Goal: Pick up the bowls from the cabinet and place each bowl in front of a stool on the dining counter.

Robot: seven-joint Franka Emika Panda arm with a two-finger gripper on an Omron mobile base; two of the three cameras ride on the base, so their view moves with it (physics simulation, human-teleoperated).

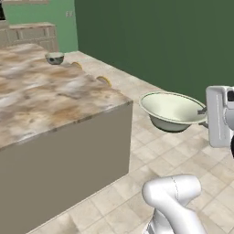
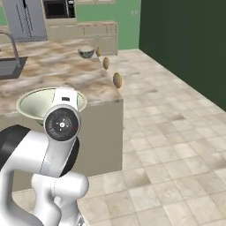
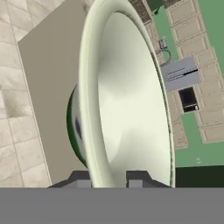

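Counting two bowls (image 1: 172, 109) (image 1: 55, 58), three stools (image 2: 117, 80)

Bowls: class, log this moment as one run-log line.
gripper: shut on held bowl | placed bowl: on dining counter | held bowl: off counter's end

Both base views look forward from behind the arm, sharing the dining counter (image 1: 55, 96); hand view close.

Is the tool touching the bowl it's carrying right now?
Touching. In the hand view the tool has a fingertip on each side of the bowl rim, pinching it.
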